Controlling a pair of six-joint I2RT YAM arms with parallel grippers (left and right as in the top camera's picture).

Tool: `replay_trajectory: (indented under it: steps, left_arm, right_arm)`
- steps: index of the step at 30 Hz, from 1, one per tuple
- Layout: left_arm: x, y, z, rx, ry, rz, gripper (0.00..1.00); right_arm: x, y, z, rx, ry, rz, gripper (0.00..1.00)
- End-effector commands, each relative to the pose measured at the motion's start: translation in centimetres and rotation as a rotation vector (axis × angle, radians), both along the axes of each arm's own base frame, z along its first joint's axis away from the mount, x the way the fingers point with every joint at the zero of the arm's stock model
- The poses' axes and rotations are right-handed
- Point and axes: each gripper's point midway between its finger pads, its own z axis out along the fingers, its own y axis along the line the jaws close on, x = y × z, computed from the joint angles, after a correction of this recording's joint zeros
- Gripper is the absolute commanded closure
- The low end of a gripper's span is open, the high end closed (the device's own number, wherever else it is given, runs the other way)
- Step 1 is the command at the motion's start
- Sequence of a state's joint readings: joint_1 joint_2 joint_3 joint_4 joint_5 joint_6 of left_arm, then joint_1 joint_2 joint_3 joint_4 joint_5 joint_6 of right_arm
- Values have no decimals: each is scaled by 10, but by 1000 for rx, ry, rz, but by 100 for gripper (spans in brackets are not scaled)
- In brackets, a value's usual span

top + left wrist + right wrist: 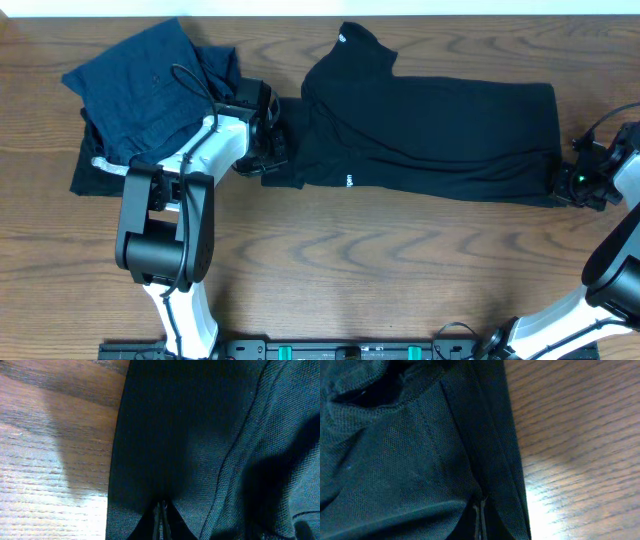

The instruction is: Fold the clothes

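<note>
The clothes [430, 125], a large plain black top, lie spread lengthwise across the back of the table, with the collar and white label at the upper left and a small white logo near the front hem. At the top's left edge my left gripper [278, 150] is shut on the fabric. In the left wrist view the jaws [161, 512] pinch the black cloth [190, 435] tight. My right gripper [563, 183] is shut on the top's right front corner. The right wrist view shows its jaws [480, 515] closed on the hem of the mesh fabric [410, 450].
A pile of navy blue garments [150, 85] sits at the back left, just behind my left arm. A black folded piece with a pale stripe [95, 170] lies under its front edge. Bare wooden table [400, 260] stretches in front of the top.
</note>
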State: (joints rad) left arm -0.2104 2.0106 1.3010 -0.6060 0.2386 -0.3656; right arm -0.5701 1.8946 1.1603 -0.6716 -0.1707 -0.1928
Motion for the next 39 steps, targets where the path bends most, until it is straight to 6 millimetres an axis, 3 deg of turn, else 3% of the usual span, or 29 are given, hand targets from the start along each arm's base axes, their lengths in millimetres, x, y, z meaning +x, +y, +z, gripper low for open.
replay_trajectory:
  steps: [1, 8, 19, 28, 39]
  left_arm:
    - [-20, 7, -33, 32, 101, 6, 94]
    - [-21, 7, -33, 33, 104, 6, 94]
    - [-20, 8, -33, 34, 105, 7, 94]
    - [-16, 25, -33, 34, 104, 49, 94]
    - [-15, 27, -33, 34, 103, 47, 94]
  right_arm:
    - [5, -12, 7, -33, -16, -1, 99]
    - [9, -21, 19, -68, -9, 7, 99]
    - [0, -34, 16, -103, 26, -18, 99]
    - [-4, -43, 16, -108, 20, -42, 99]
    - [1, -48, -2, -123, -2, -46, 99]
